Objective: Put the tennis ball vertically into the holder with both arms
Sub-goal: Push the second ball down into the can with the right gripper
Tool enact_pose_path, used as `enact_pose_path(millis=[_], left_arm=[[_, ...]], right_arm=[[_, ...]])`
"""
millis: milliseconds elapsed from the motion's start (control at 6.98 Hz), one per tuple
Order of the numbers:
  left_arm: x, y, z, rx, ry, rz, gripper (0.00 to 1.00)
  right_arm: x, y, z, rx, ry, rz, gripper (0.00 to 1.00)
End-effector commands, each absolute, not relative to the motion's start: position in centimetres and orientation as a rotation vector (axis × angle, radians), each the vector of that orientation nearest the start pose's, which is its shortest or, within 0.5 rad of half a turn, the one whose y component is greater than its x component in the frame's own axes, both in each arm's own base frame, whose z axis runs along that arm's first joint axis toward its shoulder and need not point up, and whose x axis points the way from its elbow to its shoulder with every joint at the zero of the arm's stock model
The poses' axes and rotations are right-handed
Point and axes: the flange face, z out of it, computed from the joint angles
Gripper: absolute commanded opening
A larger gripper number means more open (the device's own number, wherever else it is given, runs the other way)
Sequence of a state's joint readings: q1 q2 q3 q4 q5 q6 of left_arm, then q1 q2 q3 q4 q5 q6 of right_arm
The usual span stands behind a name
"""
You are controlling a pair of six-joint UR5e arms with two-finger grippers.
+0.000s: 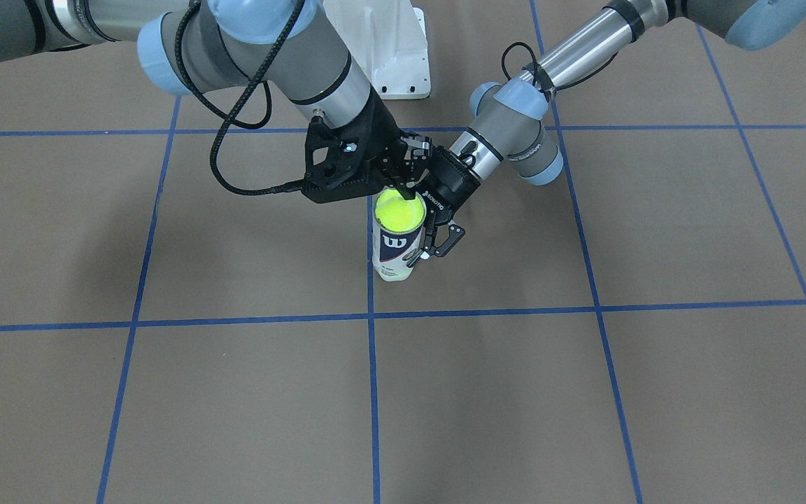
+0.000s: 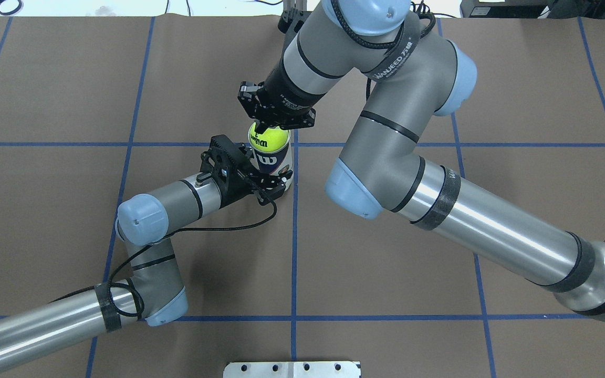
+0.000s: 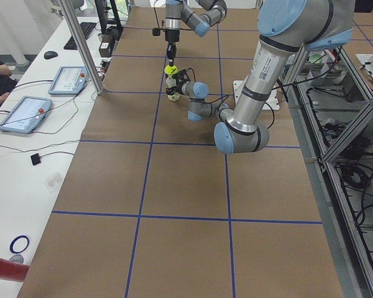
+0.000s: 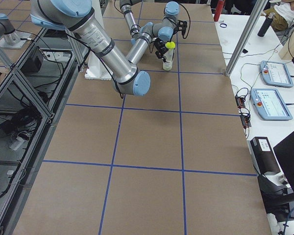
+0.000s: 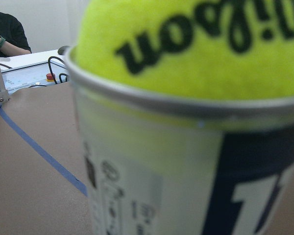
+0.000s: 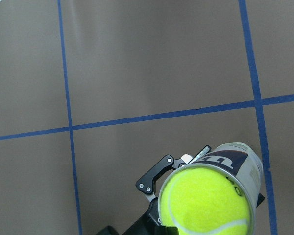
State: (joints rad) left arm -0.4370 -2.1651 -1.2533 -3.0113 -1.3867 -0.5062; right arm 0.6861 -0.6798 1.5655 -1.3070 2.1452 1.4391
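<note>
Overhead exterior shows the holder [image 2: 275, 167] standing upright on the table [image 2: 413, 273], just beside a crossing of blue tape lines [image 2: 294, 236]. The left gripper [image 2: 272, 186] is clamped around its lower body from the side to steady it. The tennis ball [image 2: 269, 137] sits in the mouth, and the left wrist view shows it bulging above the metal rim [image 5: 186, 105], so I judge the insertion step under way but not finished. The right gripper [image 2: 267, 126] hangs straight above with a fingertip on the ball's top. Whether its fingers pinch the ball or are drawn together and pressing, I cannot tell. Next, I reckon, the ball needs a straight downward push or a release, with the left grip stopping the holder from tipping.
</note>
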Motion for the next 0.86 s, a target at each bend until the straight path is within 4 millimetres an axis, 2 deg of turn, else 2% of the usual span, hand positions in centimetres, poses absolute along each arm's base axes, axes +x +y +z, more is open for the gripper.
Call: enact_pose_path(millis=[0,287,430,573,717], left_arm=[[56.9,-43.2,29.4,1.273,1.165,0.308,0.84],[56.8,-43.2,29.5,1.272,1.164,0.308,0.84],[56.8,-43.2,29.5,1.272,1.164,0.308,0.93],[56.7,-43.2,29.7,1.271,1.160,0.308,1.00],[56.8,-43.1,29.9,1.268,1.159,0.310,1.00]], right_arm=[[-49.7,-49.9,7.6,-0.029,-1.209,0.153,0.00],[-48.2,-50.4,6.4,-0.010,-1.232,0.158,0.00],[-46.9,-50.7,5.9,0.005,-1.247,0.164,0.33],[-46.7,-50.6,5.7,0.009,-1.253,0.163,0.99],[-46.2,-50.5,5.5,0.014,-1.259,0.164,1.00]])
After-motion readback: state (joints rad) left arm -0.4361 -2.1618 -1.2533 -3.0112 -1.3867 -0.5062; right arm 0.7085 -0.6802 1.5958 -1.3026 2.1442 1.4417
